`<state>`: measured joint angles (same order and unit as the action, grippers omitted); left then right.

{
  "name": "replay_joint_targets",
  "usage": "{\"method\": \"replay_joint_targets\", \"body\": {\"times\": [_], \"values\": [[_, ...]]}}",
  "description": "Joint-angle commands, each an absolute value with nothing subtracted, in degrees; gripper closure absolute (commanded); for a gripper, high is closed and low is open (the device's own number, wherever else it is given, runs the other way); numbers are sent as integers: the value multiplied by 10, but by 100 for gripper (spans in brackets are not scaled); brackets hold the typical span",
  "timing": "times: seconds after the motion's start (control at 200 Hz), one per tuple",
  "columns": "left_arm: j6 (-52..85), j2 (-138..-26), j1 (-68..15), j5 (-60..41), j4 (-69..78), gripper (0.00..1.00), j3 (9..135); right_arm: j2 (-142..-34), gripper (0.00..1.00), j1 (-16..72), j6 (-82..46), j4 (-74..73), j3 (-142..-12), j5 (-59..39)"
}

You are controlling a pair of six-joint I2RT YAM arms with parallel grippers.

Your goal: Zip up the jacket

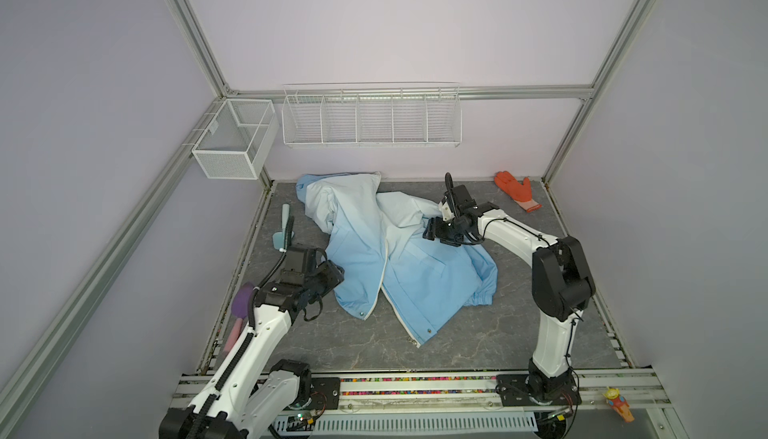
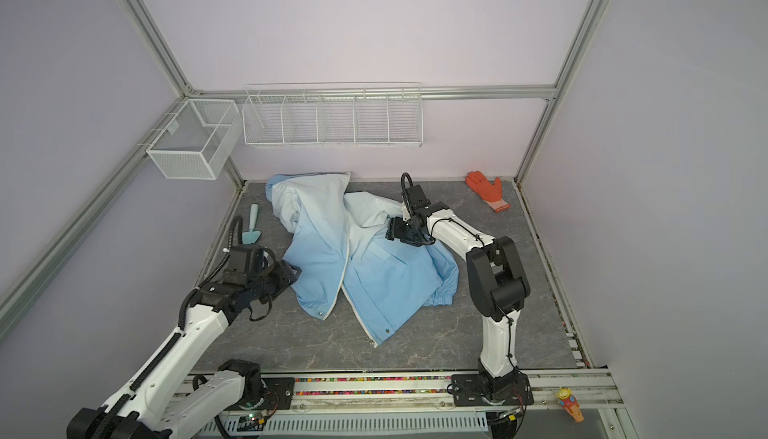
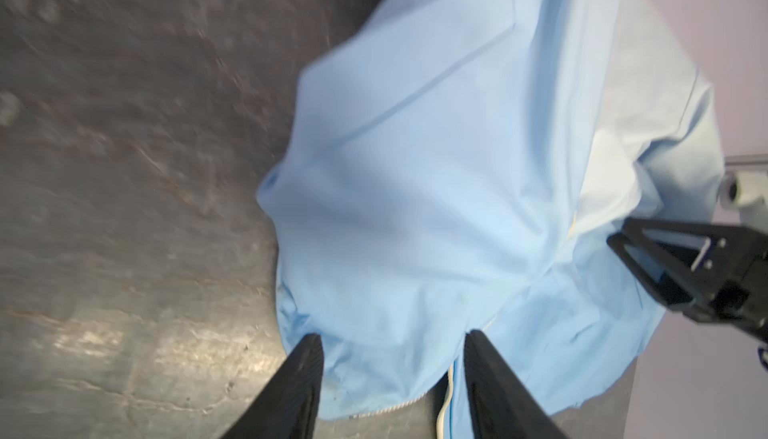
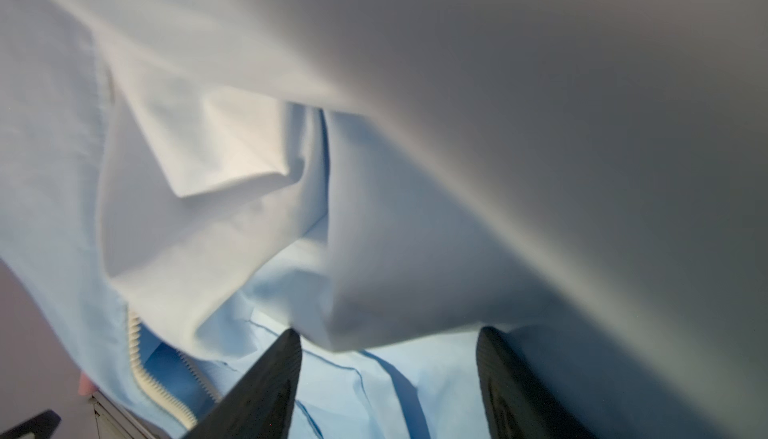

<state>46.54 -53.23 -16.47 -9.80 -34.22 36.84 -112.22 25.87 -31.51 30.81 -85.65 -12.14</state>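
The jacket (image 1: 415,262) (image 2: 374,266) lies crumpled on the grey table, light blue fading to whitish at the hood end. Its white zipper (image 1: 384,266) runs down the front, and the two halves spread apart towards the hem. My left gripper (image 1: 337,273) (image 2: 294,271) is at the jacket's left edge. In the left wrist view its jaws (image 3: 395,335) stand open, with the hem and zipper end (image 3: 446,399) lying loose between them. My right gripper (image 1: 430,231) (image 2: 390,230) hovers over the upper right of the jacket. It is open (image 4: 390,332) above a whitish fold (image 4: 374,270), holding nothing.
An orange glove (image 1: 517,189) lies at the back right corner. A teal trowel (image 1: 284,225) and a purple spatula (image 1: 239,312) lie along the left edge. A wire rack (image 1: 370,116) and a mesh box (image 1: 235,141) hang on the back walls. A small toy (image 1: 619,408) sits front right.
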Motion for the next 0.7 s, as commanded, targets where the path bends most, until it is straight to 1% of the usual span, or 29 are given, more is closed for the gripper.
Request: {"method": "replay_joint_targets", "body": {"times": [0.0,0.175,0.335,0.54,0.59,0.62,0.695], "values": [[545,-505,-219,-111,-332,45,303,-1136,31,234,-335,284,-822,-133],[644,-435,-299,-88,-299,44,218,-1114,32,177,-377,237,-751,-139],[699,-400,-336,-90,-251,41,157,-1092,32,168,-386,223,-720,-141],[729,-408,-342,-78,-159,39,120,-1049,32,175,-394,213,-697,-158],[728,-420,-342,-77,-132,39,120,-1033,32,177,-395,214,-690,-163],[728,-428,-342,-79,-107,39,94,-1022,32,180,-395,215,-685,-165],[719,-455,-342,-81,-51,39,80,-992,31,186,-392,222,-672,-170]]}}
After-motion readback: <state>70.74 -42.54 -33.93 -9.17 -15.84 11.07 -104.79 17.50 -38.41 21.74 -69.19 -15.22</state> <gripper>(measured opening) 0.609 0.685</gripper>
